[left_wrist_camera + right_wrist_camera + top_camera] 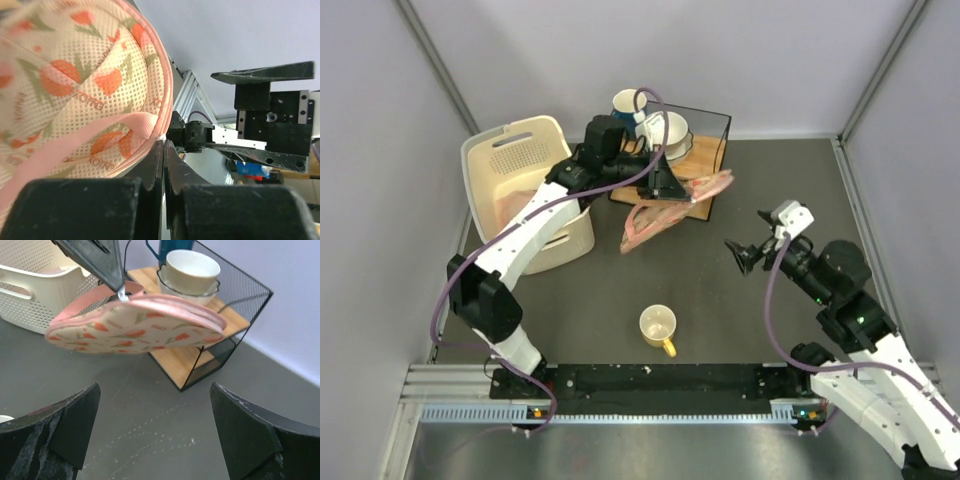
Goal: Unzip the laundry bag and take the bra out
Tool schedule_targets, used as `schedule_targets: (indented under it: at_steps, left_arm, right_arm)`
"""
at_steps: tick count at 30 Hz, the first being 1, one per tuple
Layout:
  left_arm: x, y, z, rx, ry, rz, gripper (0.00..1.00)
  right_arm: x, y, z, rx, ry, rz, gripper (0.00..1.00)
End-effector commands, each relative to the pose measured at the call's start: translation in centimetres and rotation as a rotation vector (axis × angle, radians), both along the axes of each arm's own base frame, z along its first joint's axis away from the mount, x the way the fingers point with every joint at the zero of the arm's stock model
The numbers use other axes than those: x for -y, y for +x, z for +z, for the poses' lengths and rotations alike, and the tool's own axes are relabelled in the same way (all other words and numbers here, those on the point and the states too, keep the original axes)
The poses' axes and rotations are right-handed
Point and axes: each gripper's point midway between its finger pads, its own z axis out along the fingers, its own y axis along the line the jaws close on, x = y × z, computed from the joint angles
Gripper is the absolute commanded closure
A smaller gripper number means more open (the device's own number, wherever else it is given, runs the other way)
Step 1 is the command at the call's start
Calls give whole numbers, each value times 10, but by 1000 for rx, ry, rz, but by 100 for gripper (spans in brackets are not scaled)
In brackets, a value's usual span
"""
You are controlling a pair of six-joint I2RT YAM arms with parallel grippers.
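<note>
The laundry bag [665, 212], beige-pink with red-orange prints and pink trim, hangs in the air in front of the wire rack. My left gripper [670, 186] is shut on its edge, where a silver zip pull [121, 293] shows at the fingertips. Up close, the printed cloth [75, 90] and a pink loop lie against my shut left gripper [165, 146]. The zip seam looks closed in the right wrist view, where the bag [135, 322] floats flat. My right gripper [744, 254] stands open and apart from the bag, over bare table [155, 390]. The bra is out of view.
A white perforated basket [520, 190] stands at the back left. A black wire rack on a wooden board [708, 142] holds stacked bowls [192, 271], with a blue mug [625, 102] behind. A yellow mug [658, 328] sits near the front middle.
</note>
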Motion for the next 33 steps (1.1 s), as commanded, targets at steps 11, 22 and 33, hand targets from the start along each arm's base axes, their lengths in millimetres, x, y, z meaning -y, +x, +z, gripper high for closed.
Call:
schedule_targets:
  at_steps: [11, 22, 33]
  left_arm:
    - [28, -25, -5, 63, 49, -154, 100]
    - [37, -33, -4, 69, 45, -196, 100]
    - [40, -34, -4, 70, 43, -216, 100]
  right_arm:
    - [-38, 35, 20, 26, -401, 214, 8]
    - [-48, 30, 0, -35, -442, 308, 9]
    - [-53, 40, 27, 27, -424, 291, 14]
